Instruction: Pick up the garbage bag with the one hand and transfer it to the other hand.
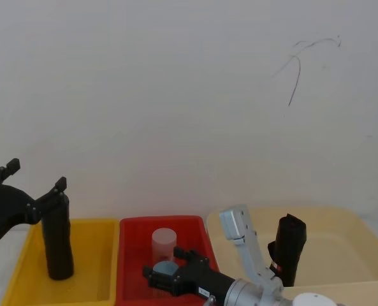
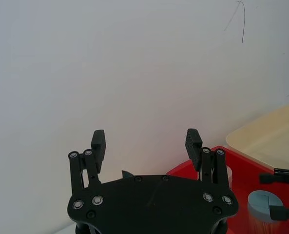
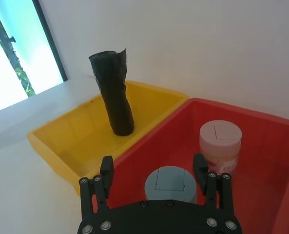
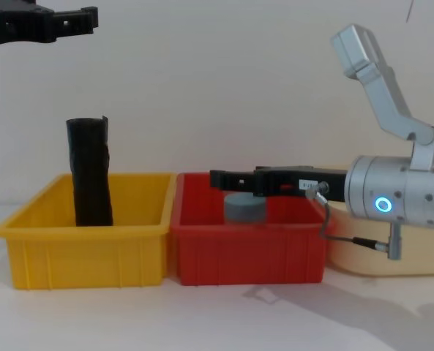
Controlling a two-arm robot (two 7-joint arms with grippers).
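You are looking at the very start of the pick: neither gripper is holding anything yet. The garbage bag (image 1: 289, 248) is standing in the cream bin (image 1: 341, 220) on the robot's right. Its long axis is running close to vertical, with the open, crumpled top pointing up and leaning a little to the right, and its red-and-white label (image 1: 275, 264) is sitting low on the side facing the red bin (image 1: 128, 255).

The left gripper (image 1: 37, 175) is hovering high over the yellow bin (image 1: 23, 268), fingers spread wide, beside the slimmer black roll (image 1: 57, 245) and well apart from the bag. The right gripper (image 3: 153, 168) is reaching sideways over the red bin above a grey-lidded jar (image 3: 169, 184), its fingers spread too, and it is pointing away from the bag.

As I am judging it, the next move is calling for one gripper to travel to the cream bin and come at the roll from the side. The fingers should be straddling it across its upright axis, low or high enough to be leaving free length for the other gripper to take.
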